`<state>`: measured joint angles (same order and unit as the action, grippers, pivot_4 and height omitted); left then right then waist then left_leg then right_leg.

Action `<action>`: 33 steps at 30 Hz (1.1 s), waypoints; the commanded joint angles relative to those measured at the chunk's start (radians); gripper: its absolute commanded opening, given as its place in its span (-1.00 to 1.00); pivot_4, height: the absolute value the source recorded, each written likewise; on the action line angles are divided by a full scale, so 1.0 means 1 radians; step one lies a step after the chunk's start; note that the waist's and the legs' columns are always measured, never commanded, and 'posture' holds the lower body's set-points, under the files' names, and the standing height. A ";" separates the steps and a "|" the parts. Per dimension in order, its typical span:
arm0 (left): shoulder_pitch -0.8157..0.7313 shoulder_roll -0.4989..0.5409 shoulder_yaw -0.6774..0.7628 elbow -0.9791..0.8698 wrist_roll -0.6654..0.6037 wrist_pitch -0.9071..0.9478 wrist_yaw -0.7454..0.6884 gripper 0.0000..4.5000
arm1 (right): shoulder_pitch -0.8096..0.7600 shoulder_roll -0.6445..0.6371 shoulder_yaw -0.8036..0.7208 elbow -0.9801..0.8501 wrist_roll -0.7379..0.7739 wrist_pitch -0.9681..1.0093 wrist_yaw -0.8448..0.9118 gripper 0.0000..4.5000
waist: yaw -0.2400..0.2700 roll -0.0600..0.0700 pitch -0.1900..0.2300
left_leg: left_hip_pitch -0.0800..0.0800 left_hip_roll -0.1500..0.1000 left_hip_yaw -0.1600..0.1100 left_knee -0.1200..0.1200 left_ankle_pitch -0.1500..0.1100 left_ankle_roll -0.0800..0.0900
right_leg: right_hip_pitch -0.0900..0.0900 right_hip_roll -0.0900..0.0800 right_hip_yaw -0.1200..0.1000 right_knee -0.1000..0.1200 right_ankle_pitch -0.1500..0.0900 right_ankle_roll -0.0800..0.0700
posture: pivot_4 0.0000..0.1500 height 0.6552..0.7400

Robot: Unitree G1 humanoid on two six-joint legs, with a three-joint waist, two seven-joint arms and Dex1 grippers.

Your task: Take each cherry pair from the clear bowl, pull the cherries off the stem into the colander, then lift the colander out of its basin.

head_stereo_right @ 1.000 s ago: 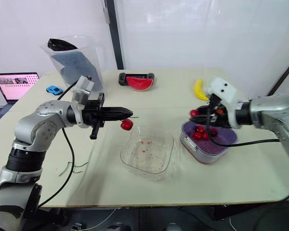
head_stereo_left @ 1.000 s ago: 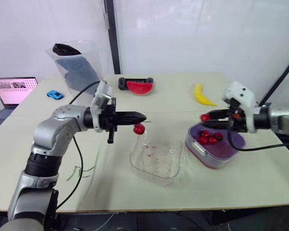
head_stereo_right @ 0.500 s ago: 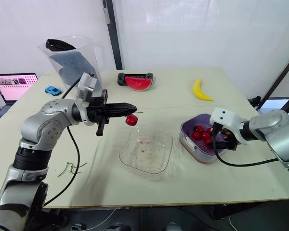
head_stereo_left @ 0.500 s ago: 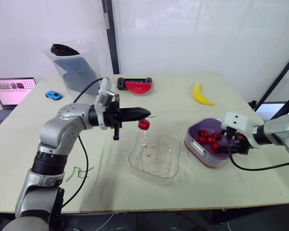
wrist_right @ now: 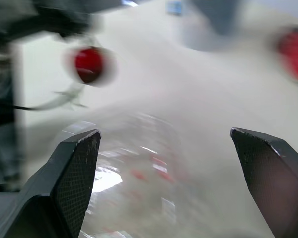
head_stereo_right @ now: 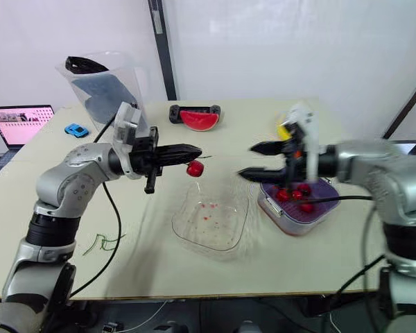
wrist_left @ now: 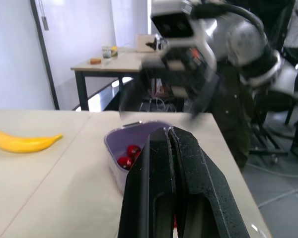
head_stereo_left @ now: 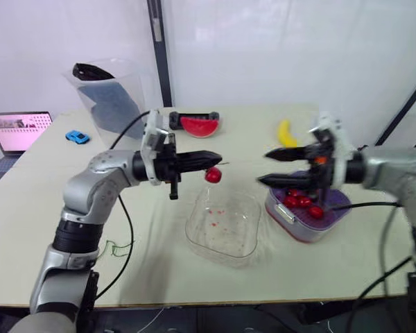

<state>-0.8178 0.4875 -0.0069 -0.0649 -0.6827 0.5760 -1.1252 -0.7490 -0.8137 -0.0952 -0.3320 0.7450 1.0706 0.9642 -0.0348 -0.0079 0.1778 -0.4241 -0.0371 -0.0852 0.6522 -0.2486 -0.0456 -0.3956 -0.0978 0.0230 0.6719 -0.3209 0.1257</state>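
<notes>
A broad cream table (head_stereo_left: 194,277) stands against white wall panels divided by a dark upright post (head_stereo_left: 157,55). Along its far edge sit a clear tub (head_stereo_left: 111,90) with dark contents, a small blue toy car (head_stereo_left: 78,136), a watermelon slice (head_stereo_left: 197,125) and a banana (wrist_left: 22,141). An open laptop (head_stereo_left: 19,130) rests on a separate surface at the far left. A few green stems (head_stereo_left: 114,246) lie loose on the tabletop near the left arm.

The clear bowl (head_stereo_left: 229,236) sits at the middle of the table, with only small red specks on its bottom. Just to its right is the purple colander (head_stereo_left: 340,200), seated in its basin (head_stereo_left: 284,215) and holding several red cherries (head_stereo_left: 301,201).

The left gripper (head_stereo_left: 218,161) is held level above the far left corner of the bowl, fingers pressed together and pinching a single red cherry (head_stereo_left: 213,175) by its stem — the fruit dangles just below the tips. The right gripper (head_stereo_left: 263,168) is raised above the gap between bowl and colander, pointing toward the left one, its two fingers (wrist_right: 74,173) spread wide apart and holding nothing.

In the left wrist view, beyond the table's end, the room shows a second table (wrist_left: 104,62) with small items on it.
</notes>
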 commanded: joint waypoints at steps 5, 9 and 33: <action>0.001 -0.009 0.001 -0.062 -0.025 0.017 0.004 -1.00 | -0.041 0.128 0.046 -0.065 0.051 0.025 -0.129 0.99 | 0.014 0.000 0.000 | -0.001 -0.001 0.000 0.003 0.000 0.000 | 0.000 0.000 0.000 0.000 0.000 0.000 | 1.00 1.00; 0.005 -0.007 -0.008 -0.067 -0.013 0.019 0.004 -1.00 | -0.056 0.167 0.068 -0.058 0.055 0.027 -0.153 0.99 | 0.014 0.000 0.000 | -0.001 -0.001 0.000 0.002 0.000 0.000 | 0.000 0.000 0.000 0.000 0.000 0.000 | 1.00 1.00; 0.012 -0.008 -0.008 -0.051 0.020 -0.011 -0.006 -1.00 | -0.059 0.223 0.094 -0.057 0.087 0.046 -0.215 -0.52 | 0.013 0.000 0.000 | -0.001 -0.001 0.000 0.002 0.000 0.001 | -0.001 0.000 0.000 0.001 0.000 0.000 | 1.00 1.00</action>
<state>-0.7945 0.4707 -0.0258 -0.0941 -0.6623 0.5814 -1.1300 -0.8012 -0.5806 0.0120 -0.3654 0.8186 1.1299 0.7415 -0.0216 -0.0079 0.1777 -0.4250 -0.0377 -0.0849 0.6542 -0.2489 -0.0449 -0.3965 -0.0976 0.0230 0.6729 -0.3208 0.1259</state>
